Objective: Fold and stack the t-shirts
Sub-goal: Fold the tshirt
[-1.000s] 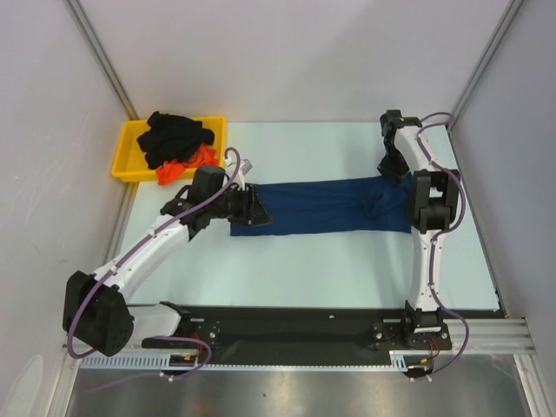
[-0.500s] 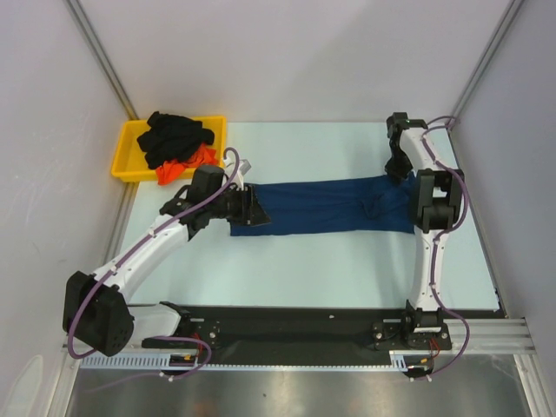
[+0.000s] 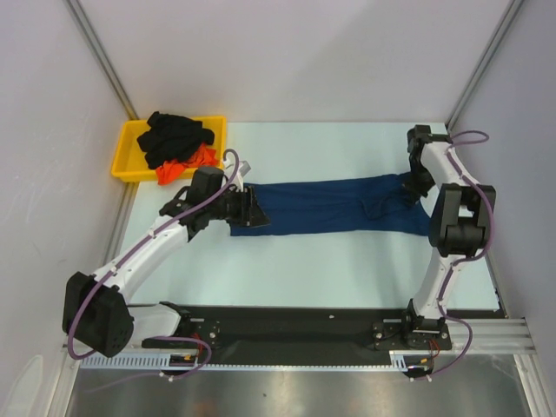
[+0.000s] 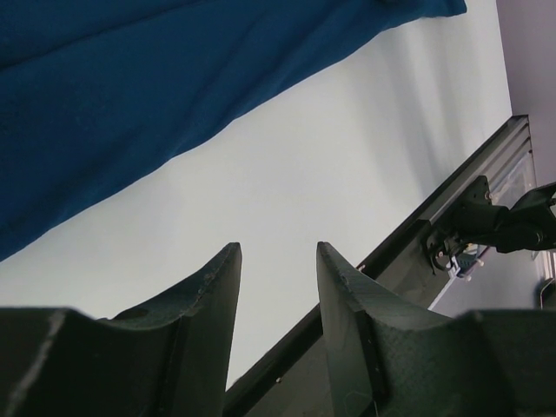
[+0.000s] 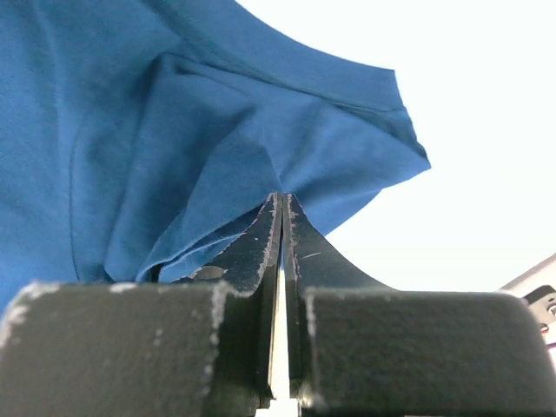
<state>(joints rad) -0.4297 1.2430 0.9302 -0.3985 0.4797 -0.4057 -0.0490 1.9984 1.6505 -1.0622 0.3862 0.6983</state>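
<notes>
A navy blue t-shirt (image 3: 321, 207) lies stretched in a long band across the middle of the table. My left gripper (image 3: 254, 211) is over its left end, open and empty; in the left wrist view (image 4: 276, 252) its fingers are over bare table with the navy cloth (image 4: 130, 87) beyond them. My right gripper (image 3: 414, 185) is shut on the shirt's right end; the right wrist view (image 5: 282, 198) shows the closed tips pinching a fold of the blue cloth (image 5: 156, 130). A black t-shirt (image 3: 174, 135) and an orange-red one (image 3: 187, 165) lie bunched in the yellow tray (image 3: 124, 152).
The yellow tray stands at the back left corner against the wall. Grey walls close in the table at the left, back and right. A black rail (image 3: 295, 326) with the arm bases runs along the near edge, also in the left wrist view (image 4: 417, 252).
My right arm has swung to the right, drawing the shirt's right end with it and stretching the cloth. My left arm has stayed in place.
</notes>
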